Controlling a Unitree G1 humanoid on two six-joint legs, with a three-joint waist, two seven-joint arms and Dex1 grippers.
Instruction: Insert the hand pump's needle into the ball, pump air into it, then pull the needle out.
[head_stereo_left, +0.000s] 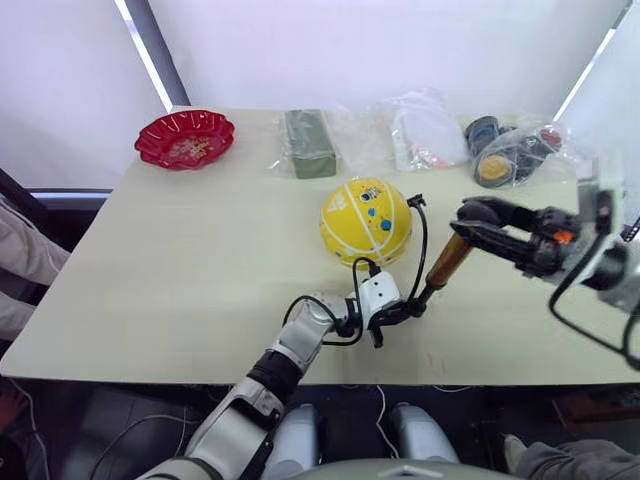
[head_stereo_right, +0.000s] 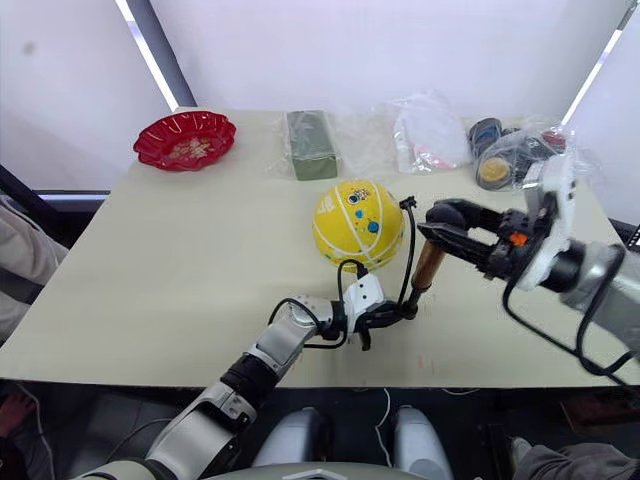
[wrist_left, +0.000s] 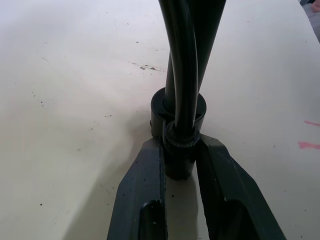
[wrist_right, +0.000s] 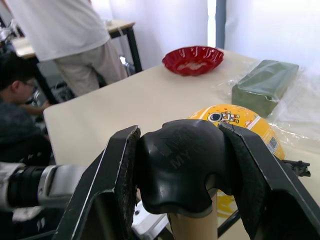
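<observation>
The left tool (head_stereo_left: 400, 312) is pinching the black base of the hand pump (head_stereo_left: 447, 262), which is standing tilted on the surface (head_stereo_left: 180, 270) near its front edge. The right tool (head_stereo_left: 480, 222) is closing its fingers on the pump's black T-handle (wrist_right: 176, 165). The thin black hose (head_stereo_left: 423, 240) is curving upward. Just behind the pump the ball (head_stereo_left: 365, 221) is resting, yellow with white stripes and blue astronaut prints.
</observation>
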